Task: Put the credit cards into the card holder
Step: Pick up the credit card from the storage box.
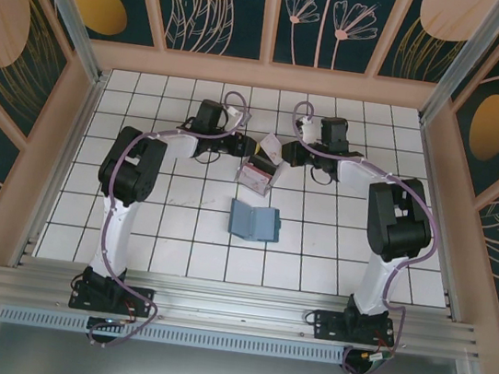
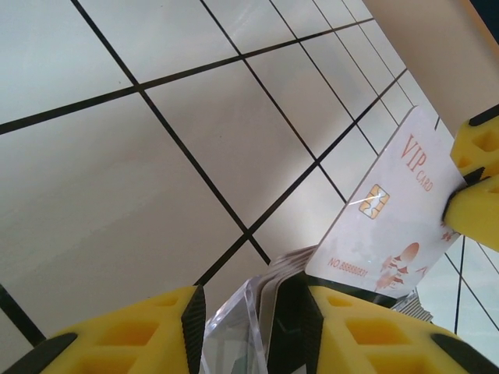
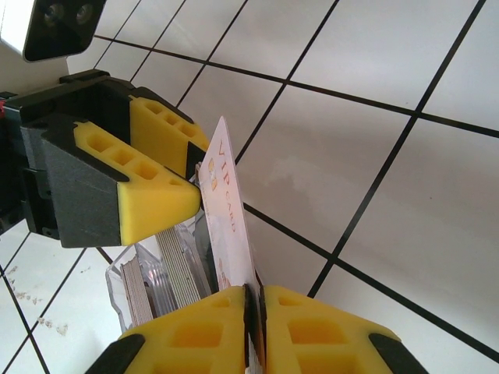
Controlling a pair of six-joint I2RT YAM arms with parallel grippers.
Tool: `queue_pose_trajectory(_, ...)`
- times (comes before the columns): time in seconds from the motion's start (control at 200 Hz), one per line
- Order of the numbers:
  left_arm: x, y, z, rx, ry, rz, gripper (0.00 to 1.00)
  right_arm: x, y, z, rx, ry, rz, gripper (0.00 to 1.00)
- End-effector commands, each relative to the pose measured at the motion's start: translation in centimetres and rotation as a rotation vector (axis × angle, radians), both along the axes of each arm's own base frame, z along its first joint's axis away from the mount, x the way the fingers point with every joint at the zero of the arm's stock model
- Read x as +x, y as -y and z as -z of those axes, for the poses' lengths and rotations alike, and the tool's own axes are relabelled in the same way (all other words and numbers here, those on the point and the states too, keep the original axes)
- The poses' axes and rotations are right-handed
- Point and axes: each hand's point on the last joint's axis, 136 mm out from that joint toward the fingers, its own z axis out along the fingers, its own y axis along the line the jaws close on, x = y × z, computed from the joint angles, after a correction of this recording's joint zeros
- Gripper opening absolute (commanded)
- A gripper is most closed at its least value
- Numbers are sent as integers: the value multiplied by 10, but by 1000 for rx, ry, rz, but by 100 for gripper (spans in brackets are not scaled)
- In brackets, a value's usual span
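My right gripper is shut on the lower edge of a white credit card printed "VIP CARD" in orange, held upright just above a clear box. That card also rises at the right of the left wrist view, pinched by the right gripper's yellow fingers. My left gripper clamps the clear box, which holds several more credit cards on edge. Both grippers meet at mid-table. The card holder lies open and flat nearer the arm bases, apart from both grippers.
The white tiled table is ringed by a wooden frame with patterned walls. The two arm bases stand on the metal rail at the near edge.
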Motion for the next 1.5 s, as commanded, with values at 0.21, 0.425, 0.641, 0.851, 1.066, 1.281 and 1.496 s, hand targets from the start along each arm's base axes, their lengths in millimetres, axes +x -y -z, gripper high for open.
queue_pose_trajectory(0.21, -3, -15, 19, 43, 0, -90, 39, -8, -6, -6, -3, 18, -37, 23)
queue_pose_trajectory(0.425, -7, -17, 15, 31, 4, -105, 39, -8, -10, 2, -27, 7, -40, 24)
queue_pose_trajectory(0.641, -7, -17, 12, 26, 8, -108, 39, -6, -11, -2, -20, 10, -39, 36)
queue_pose_trajectory(0.851, -5, -15, 12, 14, 4, -111, 39, -1, -12, -8, -14, 13, -37, 40)
queue_pose_trajectory(1.066, -5, -15, 10, 10, 4, -112, 39, -4, -3, -19, 65, -10, -17, 40)
queue_pose_trajectory(1.281, -3, -14, 6, 3, 10, -113, 39, -10, 3, 0, 50, -72, -22, 40)
queue_pose_trajectory(1.496, -3, -14, 6, 2, 7, -115, 39, -16, 2, 13, 40, -104, -36, 42)
